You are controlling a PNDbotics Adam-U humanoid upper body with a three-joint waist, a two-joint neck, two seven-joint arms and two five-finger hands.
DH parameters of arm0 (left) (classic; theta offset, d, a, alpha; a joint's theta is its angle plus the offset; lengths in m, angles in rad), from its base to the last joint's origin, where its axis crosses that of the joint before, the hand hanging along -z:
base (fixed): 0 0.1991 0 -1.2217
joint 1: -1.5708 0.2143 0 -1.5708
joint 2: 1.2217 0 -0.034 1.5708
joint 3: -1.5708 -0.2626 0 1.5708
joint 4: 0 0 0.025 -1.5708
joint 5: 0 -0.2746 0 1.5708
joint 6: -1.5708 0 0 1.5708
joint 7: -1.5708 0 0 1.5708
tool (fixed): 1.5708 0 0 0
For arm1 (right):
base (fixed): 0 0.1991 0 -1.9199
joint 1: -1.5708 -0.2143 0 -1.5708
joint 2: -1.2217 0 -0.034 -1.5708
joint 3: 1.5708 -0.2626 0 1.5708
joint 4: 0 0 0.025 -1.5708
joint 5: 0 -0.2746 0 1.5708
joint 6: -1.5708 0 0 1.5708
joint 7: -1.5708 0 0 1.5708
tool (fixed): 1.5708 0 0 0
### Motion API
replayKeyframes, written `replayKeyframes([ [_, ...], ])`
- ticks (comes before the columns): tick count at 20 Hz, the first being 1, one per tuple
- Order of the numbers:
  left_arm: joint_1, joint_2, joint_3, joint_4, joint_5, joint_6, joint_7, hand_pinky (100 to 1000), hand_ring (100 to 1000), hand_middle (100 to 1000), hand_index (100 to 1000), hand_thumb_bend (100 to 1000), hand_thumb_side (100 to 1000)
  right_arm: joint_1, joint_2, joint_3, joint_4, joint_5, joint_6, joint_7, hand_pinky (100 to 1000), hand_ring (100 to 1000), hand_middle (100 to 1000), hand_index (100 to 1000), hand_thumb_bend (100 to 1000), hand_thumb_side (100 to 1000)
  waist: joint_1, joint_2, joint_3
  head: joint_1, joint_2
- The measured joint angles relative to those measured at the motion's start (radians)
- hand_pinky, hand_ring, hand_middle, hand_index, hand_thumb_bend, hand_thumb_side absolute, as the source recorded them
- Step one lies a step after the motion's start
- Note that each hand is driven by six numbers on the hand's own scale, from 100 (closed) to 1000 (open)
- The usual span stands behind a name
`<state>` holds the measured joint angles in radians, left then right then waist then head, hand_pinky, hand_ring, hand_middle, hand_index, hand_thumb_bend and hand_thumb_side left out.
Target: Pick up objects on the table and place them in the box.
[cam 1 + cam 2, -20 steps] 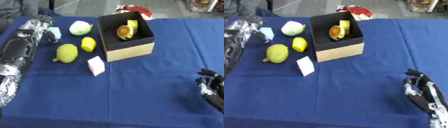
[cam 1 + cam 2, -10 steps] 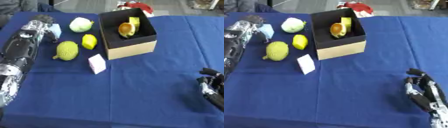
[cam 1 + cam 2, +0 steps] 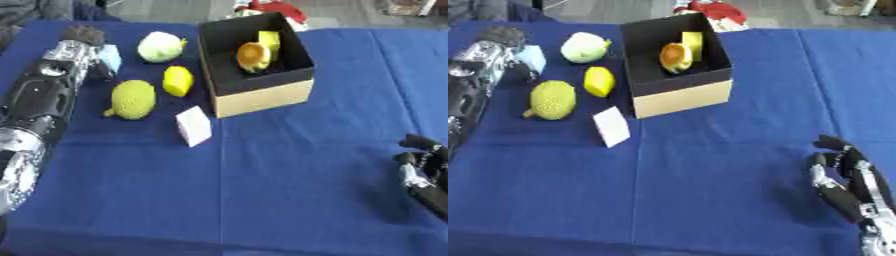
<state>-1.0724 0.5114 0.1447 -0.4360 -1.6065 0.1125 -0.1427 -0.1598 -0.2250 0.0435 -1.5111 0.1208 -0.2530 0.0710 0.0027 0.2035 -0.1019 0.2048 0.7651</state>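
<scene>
Left eye view is showing the left hand (image 3: 83, 37) being stretched along the table's left edge toward the far left corner, beside a small pale blue block (image 3: 110, 56); whether its fingers are closed on anything cannot be told, since they are hidden behind the wrist. The box (image 3: 255, 60), near the far edge at the middle, is already being filled by an orange round thing (image 3: 253, 56) and a yellow block (image 3: 269, 40). A pale green fruit (image 3: 160, 47), a yellow block, a bumpy green fruit (image 3: 133, 99) and a white block (image 3: 194, 126) are lying left of the box on the blue table (image 3: 289, 180).

The forearm is lying just beside the bumpy fruit, so that fruit or the yellow block beside it is likely to be rolled if the arm is swung toward the box. The blue block could be nudged off the far corner by a poor approach. The right hand (image 3: 843, 179) is being rested near the right front corner, fingers relaxed and empty.
</scene>
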Motion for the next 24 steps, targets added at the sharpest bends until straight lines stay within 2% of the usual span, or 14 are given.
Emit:
replayKeyframes([
  [5, 0.002, 0.000, 0.000, 0.005, 0.008, 0.002, 0.018, 843, 788, 808, 882, 394, 289, -0.004, 0.000, 0.000, 0.000, 0.000, 0.000, 0.000, 749, 660, 734, 836, 100, 247, -0.001, 0.001, 0.000, 0.000, 0.000],
  [10, 0.001, 0.002, 0.000, 0.013, 0.026, -0.010, -0.041, 843, 786, 808, 882, 400, 308, -0.004, 0.000, 0.000, 0.000, -0.001, 0.000, 0.000, 749, 660, 734, 836, 100, 247, -0.001, 0.003, 0.000, 0.000, 0.000],
  [13, -0.001, 0.006, -0.001, 0.011, 0.035, -0.017, -0.070, 802, 703, 718, 807, 375, 283, -0.004, 0.000, 0.000, 0.000, -0.001, 0.000, 0.000, 749, 660, 734, 836, 100, 247, -0.001, 0.003, 0.000, 0.000, 0.000],
  [14, -0.001, 0.007, -0.001, 0.008, 0.036, -0.019, -0.072, 773, 640, 647, 759, 352, 262, -0.004, 0.000, 0.000, 0.000, -0.001, 0.000, 0.000, 749, 661, 734, 836, 100, 247, -0.001, 0.003, 0.000, 0.000, 0.000],
  [17, 0.000, 0.008, -0.001, 0.001, 0.038, -0.017, -0.051, 709, 542, 533, 665, 311, 227, -0.004, 0.000, 0.000, 0.000, -0.001, 0.000, 0.000, 749, 661, 734, 836, 100, 247, -0.001, 0.003, 0.000, 0.000, 0.000],
  [24, -0.002, 0.008, 0.001, -0.029, 0.063, -0.019, 0.059, 643, 468, 435, 564, 216, 189, -0.004, 0.000, 0.000, 0.002, -0.001, 0.000, 0.000, 749, 661, 734, 836, 100, 248, -0.001, 0.003, 0.000, 0.000, 0.000],
])
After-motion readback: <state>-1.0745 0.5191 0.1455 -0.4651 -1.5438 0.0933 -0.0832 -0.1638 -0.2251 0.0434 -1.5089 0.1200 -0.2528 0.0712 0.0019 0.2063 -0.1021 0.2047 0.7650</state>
